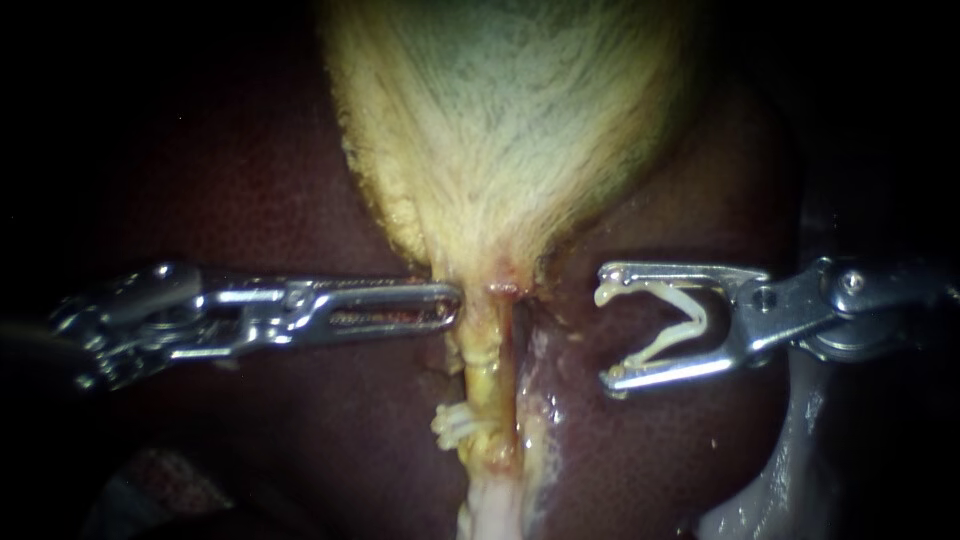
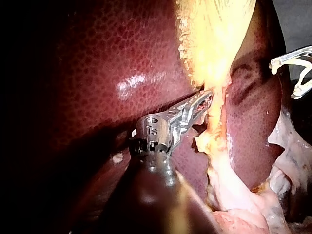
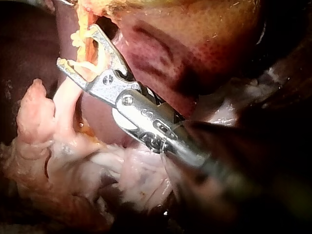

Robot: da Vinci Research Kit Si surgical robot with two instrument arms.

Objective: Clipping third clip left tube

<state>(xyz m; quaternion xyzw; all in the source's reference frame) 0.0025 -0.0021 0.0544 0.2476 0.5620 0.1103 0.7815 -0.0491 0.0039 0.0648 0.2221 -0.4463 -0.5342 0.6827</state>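
Item 1, right instrument (image 1: pixel 608 326): jaws wide apart, both seated on an open clip (image 1: pixel 695 315), white, V-shaped. It sits well to the right of the left tube (image 1: pixel 487 370), no contact. Item 2, left instrument (image 1: pixel 450 305): jaws flat together, nipping the tube's left edge just below the gallbladder (image 1: pixel 500 130). Item 3, set clip (image 1: pixel 455 425): on the tube, lower down, jutting from its left side. Liver (image 1: pixel 250 200) behind the tube, both sides. Step, est.: approach w/ loaded clip, not yet on the tube. Next move prob. needs: carry the clip across, straddle the tube fully btw. the grip point & the set clip, then squeeze. Containers: none in view.
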